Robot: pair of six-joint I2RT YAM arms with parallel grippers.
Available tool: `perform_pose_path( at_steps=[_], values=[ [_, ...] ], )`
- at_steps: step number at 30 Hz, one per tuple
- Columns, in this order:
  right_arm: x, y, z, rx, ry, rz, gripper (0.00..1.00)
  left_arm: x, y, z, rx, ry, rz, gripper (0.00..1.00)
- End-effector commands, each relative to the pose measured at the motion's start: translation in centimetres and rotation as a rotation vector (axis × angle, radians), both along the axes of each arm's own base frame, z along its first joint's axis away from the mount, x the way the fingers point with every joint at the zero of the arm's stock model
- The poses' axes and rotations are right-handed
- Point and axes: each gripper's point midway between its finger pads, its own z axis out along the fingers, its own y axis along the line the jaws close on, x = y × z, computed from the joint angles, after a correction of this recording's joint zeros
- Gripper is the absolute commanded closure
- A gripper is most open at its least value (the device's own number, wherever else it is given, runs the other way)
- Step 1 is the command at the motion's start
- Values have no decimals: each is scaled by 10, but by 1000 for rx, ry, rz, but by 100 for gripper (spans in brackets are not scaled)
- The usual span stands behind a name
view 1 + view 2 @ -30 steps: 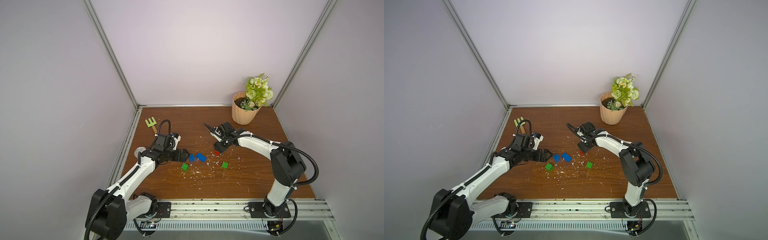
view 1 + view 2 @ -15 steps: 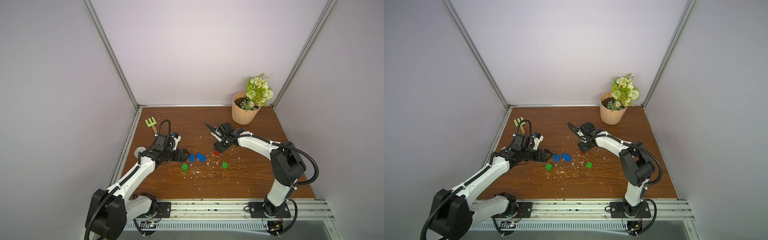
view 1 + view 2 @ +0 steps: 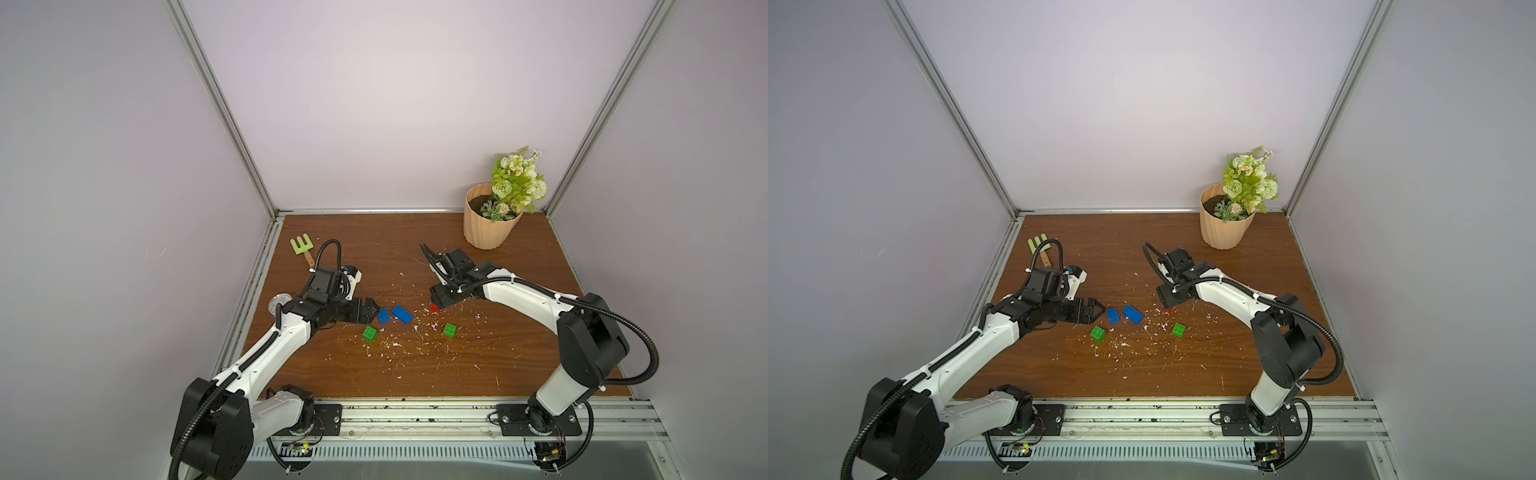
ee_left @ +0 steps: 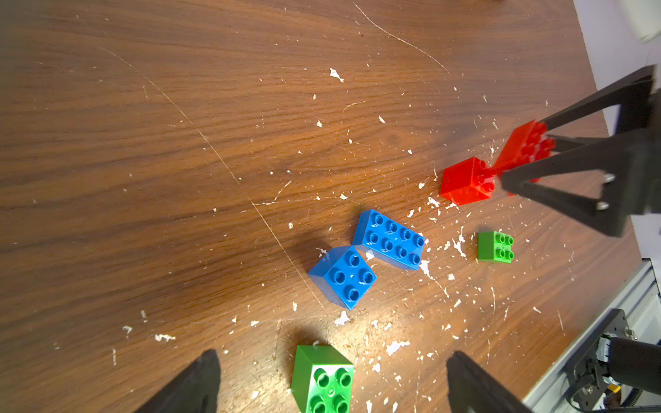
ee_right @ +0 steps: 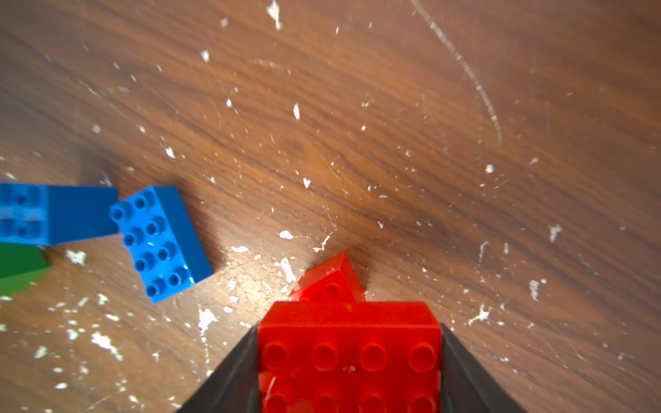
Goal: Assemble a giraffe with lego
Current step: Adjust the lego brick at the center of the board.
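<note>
The right end effector [image 4: 524, 152], jaws part-spread and clamped on the short ends of the red oblong brick [image 5: 348, 357], holds it tilted just over the red square brick [image 4: 465, 180] at the centre of the surface [image 3: 498, 353], the square's corner directly ahead; the left end effector [image 3: 371, 309], wide open and empty, is farther off.

flower pot [image 3: 486, 230] back right | green rake [image 3: 301, 244] back left | white flecks [image 4: 336, 74] scattered

Off-frame part of red oblong brick [image 5: 348, 357]

Glossy plastic lego bricks [image 4: 390, 239] sit on a scratched wood-grain tabletop [image 4: 179, 143].
</note>
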Motion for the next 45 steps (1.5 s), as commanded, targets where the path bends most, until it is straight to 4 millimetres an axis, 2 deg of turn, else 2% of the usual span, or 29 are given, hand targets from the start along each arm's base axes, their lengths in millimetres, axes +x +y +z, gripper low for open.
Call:
perform_pose_path(
  at_steps=[1,6,14,20,30,40,45],
  values=[
    [19,-5,36,60,-87,-99,38,6,1,10,-12,-24,14,0],
    [39,-31,27,-3,-137,-220,38,5,2,10,-8,-26,16,0],
    [44,-41,-9,-49,-121,-251,38,5,0,9,-14,-20,8,0],
    [31,-43,-37,-54,-67,-247,38,2,-7,9,-26,-19,-18,0],
    [-4,-33,-56,-67,-20,-209,38,0,-10,11,-41,-22,-34,0],
    [-32,-17,-53,-73,5,-184,37,0,-11,11,-38,-21,-36,0],
    [-35,-22,-46,-76,0,-213,37,0,-11,11,-36,-21,-37,0]
  ],
)
